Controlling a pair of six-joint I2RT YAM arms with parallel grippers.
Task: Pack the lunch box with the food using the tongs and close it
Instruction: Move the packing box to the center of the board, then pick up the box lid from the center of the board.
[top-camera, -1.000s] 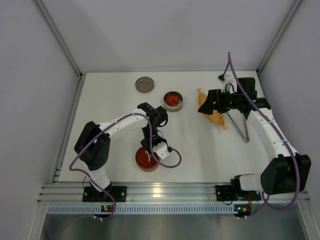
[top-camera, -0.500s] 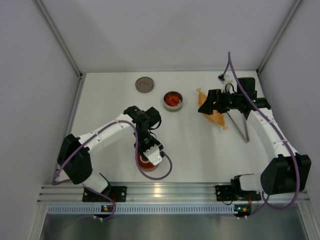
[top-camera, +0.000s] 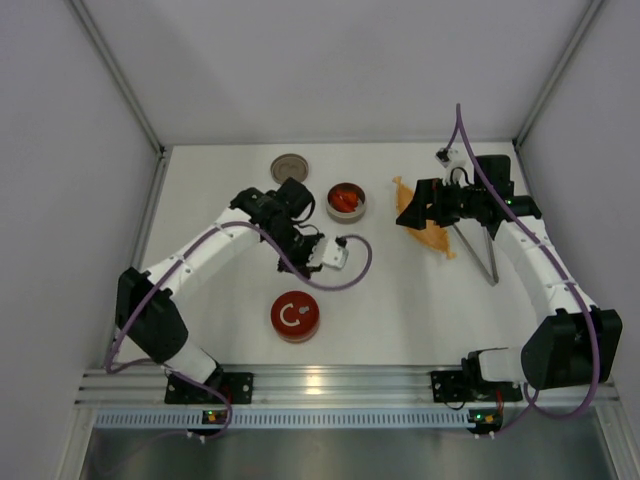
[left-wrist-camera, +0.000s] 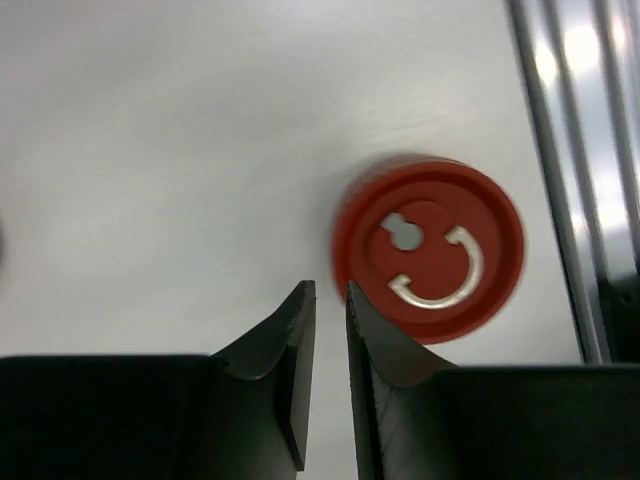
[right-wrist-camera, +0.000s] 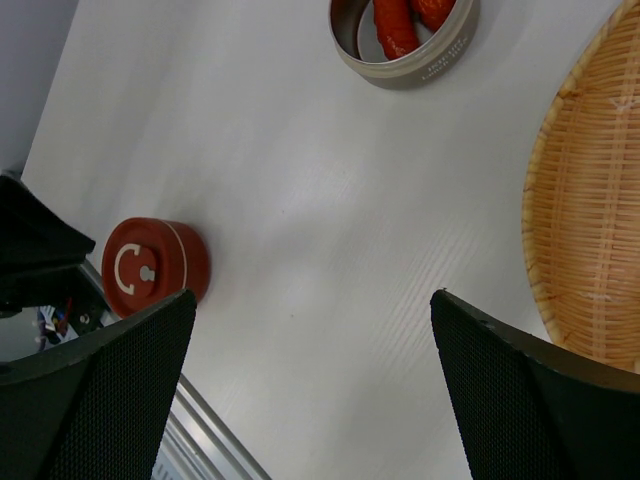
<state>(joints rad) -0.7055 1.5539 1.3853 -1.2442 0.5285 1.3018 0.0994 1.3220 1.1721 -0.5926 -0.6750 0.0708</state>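
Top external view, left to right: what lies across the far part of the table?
round brown lid → open tin holding red food → orange woven dish → tongs

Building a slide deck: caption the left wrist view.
Left claw, narrowly open and empty, hovers beside a lidded red tin.

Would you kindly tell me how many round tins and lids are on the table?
3: a closed red tin near the front, an open tin holding red food farther back, and a loose brown lid behind that.
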